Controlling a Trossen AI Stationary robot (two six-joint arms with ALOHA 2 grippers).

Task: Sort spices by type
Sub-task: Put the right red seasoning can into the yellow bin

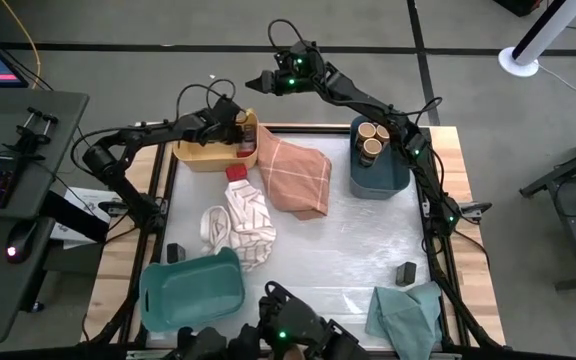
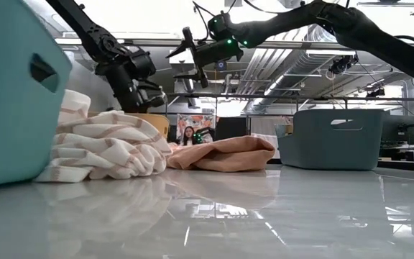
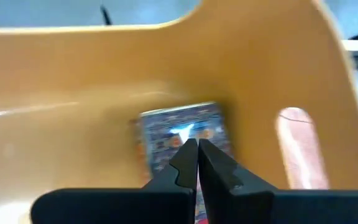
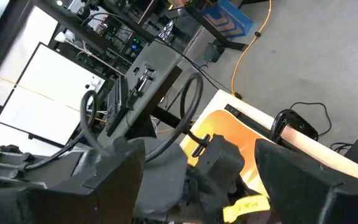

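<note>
The left end effector [image 3: 197, 163], fingers shut together and empty, hovers inside the yellow bin [image 1: 200, 154], with a boxy spice container [image 3: 182, 134] lying just below its tips. The right end effector [image 1: 268, 80], fingers spread apart and empty, hangs raised beyond the bin.

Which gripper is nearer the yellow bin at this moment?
Left. The left gripper is shut, right over the yellow bin, above a boxy spice container inside. The right gripper hangs open beyond the table's far edge, further from it.
</note>
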